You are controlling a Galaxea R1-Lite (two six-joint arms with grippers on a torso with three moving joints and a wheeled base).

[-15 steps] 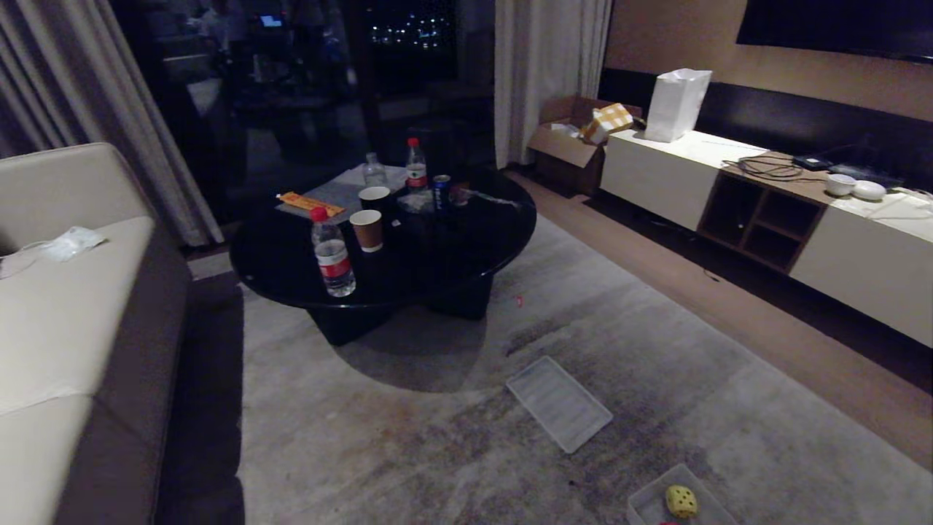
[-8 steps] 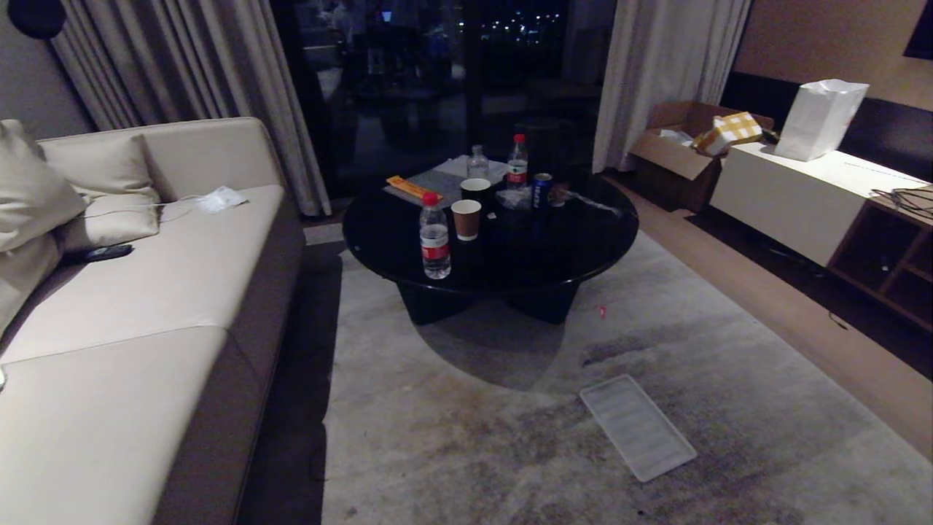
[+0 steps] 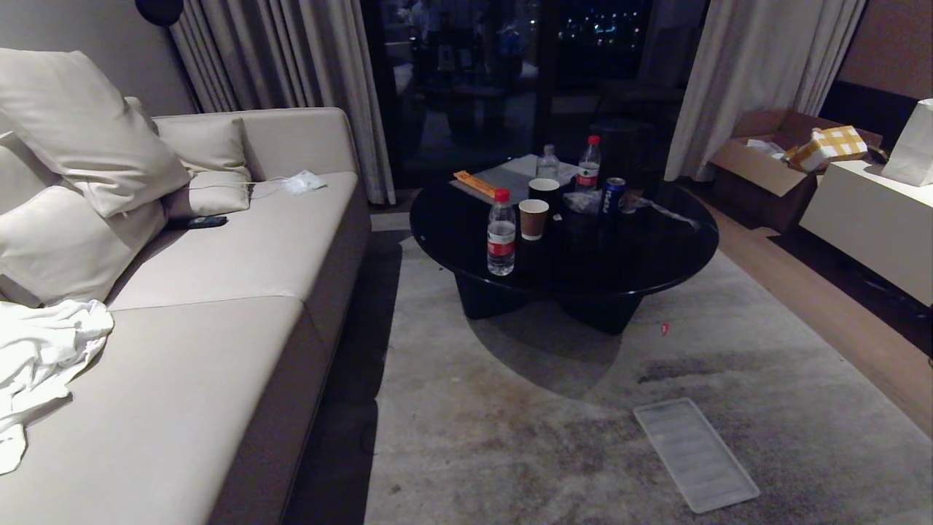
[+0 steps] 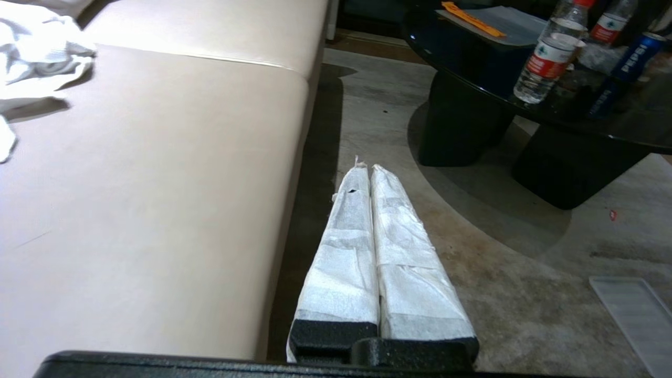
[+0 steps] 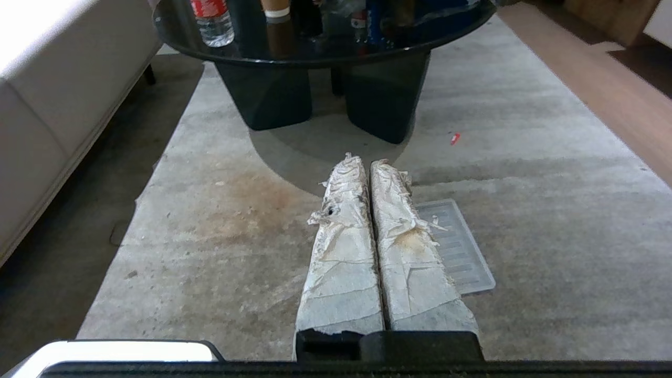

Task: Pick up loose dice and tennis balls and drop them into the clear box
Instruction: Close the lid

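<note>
No dice, no tennis balls and no clear box show in any view of this moment; all are out of view. Neither arm appears in the head view. In the left wrist view my left gripper (image 4: pixel 369 167) is shut and holds nothing, hanging over the carpet beside the sofa's edge. In the right wrist view my right gripper (image 5: pixel 366 159) is also shut and holds nothing, over the carpet before the round table, with the flat ribbed lid (image 5: pixel 459 249) lying just beyond its fingers.
A cream sofa (image 3: pixel 219 292) with cushions and a white cloth (image 3: pixel 36 357) fills the left. A black round table (image 3: pixel 627 255) carries bottles, cups and a can. The ribbed clear lid (image 3: pixel 696 453) lies on the grey carpet. A cardboard box (image 3: pixel 765 171) and a white cabinet (image 3: pixel 875 226) stand at the right.
The whole scene has slid to the right as the camera turned left: more sofa shows now, and the box with the yellow die has left the picture. Both arms kept still.
</note>
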